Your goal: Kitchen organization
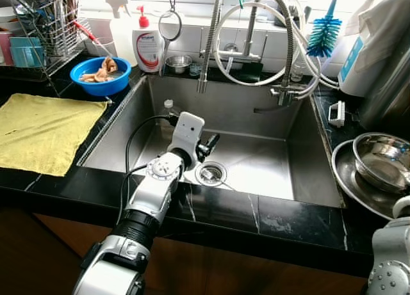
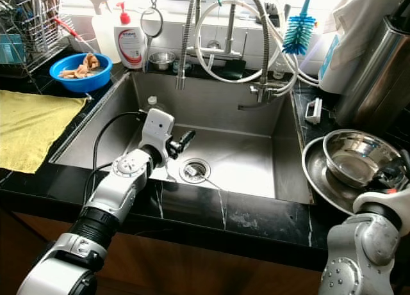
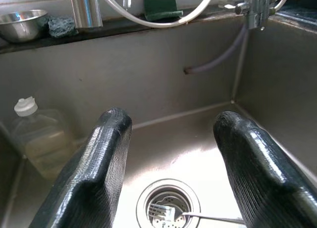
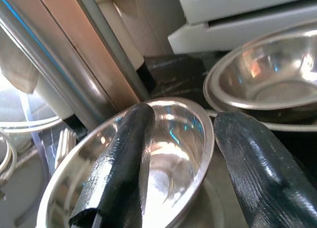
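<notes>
My left gripper (image 1: 208, 144) is over the steel sink (image 1: 256, 109) at about counter height, well above the round drain (image 1: 210, 173). It is open and holds nothing; in the left wrist view the drain strainer (image 3: 168, 205) shows between its fingers (image 3: 99, 159). On the right counter a steel bowl (image 2: 355, 157) rests on a wider steel plate (image 2: 314, 173). My right gripper (image 4: 185, 116) is open at this bowl (image 4: 163, 154), one finger inside the rim and the other outside it.
A clear plastic bottle (image 1: 168, 107) stands in the sink's back left corner. On the left counter are a yellow cloth (image 1: 38, 132), a blue bowl of food (image 1: 101, 74) and a dish rack (image 1: 45, 26). Soap bottle (image 1: 148, 45), faucet hoses (image 1: 256, 45) and a blue brush (image 1: 325, 32) line the back.
</notes>
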`<state>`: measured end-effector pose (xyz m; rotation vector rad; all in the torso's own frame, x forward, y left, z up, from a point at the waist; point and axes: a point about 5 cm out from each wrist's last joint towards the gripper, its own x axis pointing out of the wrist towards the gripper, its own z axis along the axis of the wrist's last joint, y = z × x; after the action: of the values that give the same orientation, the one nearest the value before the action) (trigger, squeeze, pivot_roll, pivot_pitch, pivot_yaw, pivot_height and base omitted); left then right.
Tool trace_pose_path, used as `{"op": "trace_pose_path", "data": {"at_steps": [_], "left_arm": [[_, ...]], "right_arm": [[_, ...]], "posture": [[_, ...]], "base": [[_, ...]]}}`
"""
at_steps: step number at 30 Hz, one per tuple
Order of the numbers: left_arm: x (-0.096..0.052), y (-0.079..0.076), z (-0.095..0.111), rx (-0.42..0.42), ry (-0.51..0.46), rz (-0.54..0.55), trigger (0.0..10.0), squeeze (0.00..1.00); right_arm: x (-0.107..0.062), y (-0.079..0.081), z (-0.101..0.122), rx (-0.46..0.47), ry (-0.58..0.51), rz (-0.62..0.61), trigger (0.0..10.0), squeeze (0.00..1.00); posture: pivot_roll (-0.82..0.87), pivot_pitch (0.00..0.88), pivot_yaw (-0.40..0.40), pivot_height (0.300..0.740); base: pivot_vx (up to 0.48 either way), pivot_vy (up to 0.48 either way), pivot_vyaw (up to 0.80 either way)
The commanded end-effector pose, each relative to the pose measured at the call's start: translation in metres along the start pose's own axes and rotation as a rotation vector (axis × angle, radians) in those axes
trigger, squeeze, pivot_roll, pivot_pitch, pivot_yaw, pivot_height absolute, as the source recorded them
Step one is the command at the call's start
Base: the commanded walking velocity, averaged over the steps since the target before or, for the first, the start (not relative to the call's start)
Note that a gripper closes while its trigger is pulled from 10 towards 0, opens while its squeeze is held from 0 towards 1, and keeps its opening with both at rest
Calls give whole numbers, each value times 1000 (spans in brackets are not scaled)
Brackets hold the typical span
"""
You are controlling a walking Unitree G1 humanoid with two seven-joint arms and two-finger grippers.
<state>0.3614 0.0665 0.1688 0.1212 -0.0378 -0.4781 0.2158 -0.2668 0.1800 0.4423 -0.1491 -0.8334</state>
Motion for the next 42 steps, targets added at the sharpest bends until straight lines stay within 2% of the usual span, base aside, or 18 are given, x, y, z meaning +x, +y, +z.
{"op": "trace_pose_path", "data": {"at_steps": [1, 2, 4, 6, 7, 8, 11, 16, 18, 19, 21, 24, 26, 28, 33, 39, 42], "left_arm": [[3, 1, 5, 17, -12, 4, 10000, 0], [4, 1, 6, 15, -19, 8, 10000, 0], [4, 1, 7, 14, -22, 8, 10000, 0], [4, 1, 7, 15, -26, 8, 10000, 0], [4, 1, 7, 15, -26, 8, 10000, 0], [4, 1, 8, 14, -27, 8, 10000, 0], [4, 2, 8, 14, -31, 9, 10000, 0], [5, 2, 10, 11, -38, 11, 10000, 0], [6, 1, 11, 10, -40, 9, 10000, 0], [6, 0, 11, 8, -42, 5, 10000, 0], [6, -1, 11, 9, -42, 0, 10000, 0], [6, -1, 11, 11, -41, -5, 10000, 0], [6, -1, 11, 11, -42, -6, 10000, 0], [5, -1, 10, 11, -41, -6, 10000, 0], [5, -1, 10, 9, -46, -9, 10000, 0], [5, -3, 10, 14, -51, -16, 10000, 0], [5, -4, 10, 18, -50, -23, 10000, 0]], "right_arm": [[-3, 1, -7, -6, 47, 2, 10000, 0], [-1, 5, -5, -176, 47, 100, 10000, 0], [1, 5, 3, -356, -14, 172, 10000, 0], [1, 9, 11, -557, -81, 301, 10000, 0], [1, 9, 11, -557, -81, 301, 10000, 0], [0, 11, 14, -626, -85, 388, 10000, 0], [-2, 13, 23, -706, -85, 513, 10000, 0], [-2, 18, 38, -840, -109, 637, 10000, 0], [-5, 21, 35, -905, -72, 727, 10000, 0], [-10, 20, 26, -973, 10, 825, 10000, 0], [-13, 16, 17, -1003, 101, 888, 10000, 0], [-17, 6, 4, -1113, 204, 973, 10000, 0], [-6, 0, 6, -1153, 196, 885, 10000, 0], [-3, 0, 7, -1173, 183, 872, 10000, 0], [8, 9, 21, -1177, 99, 815, 10000, 0], [9, 24, 31, -1116, 17, 828, 10000, 0], [9, 25, 31, -1123, 24, 829, 10000, 0]], "posture": [[-31, 0, -43, 740], [-33, 0, -39, 740], [-34, 0, -39, 740], [-33, 0, -36, 740], [-33, 0, -36, 740], [-36, 0, -34, 740], [-41, 0, -32, 740], [-43, 0, -31, 740], [-44, 0, -30, 740], [-46, 0, -29, 740], [-44, 0, -30, 740], [-38, 0, -31, 740], [-35, 0, -31, 740], [-35, 0, -31, 740], [-34, 0, -31, 740], [-34, 0, -31, 740], [-34, 0, -31, 740]], "base": [[0, 0, 0], [0, 0, 0], [0, 0, 0], [0, 0, 0], [0, 0, 0], [0, 0, 0], [0, 0, 0], [0, 0, 0], [0, 0, 0], [0, 0, 0], [0, 0, 0], [0, 0, 0], [0, 0, 0], [0, 0, 0], [0, 0, 0], [0, 0, 0], [0, 0, 0]]}}
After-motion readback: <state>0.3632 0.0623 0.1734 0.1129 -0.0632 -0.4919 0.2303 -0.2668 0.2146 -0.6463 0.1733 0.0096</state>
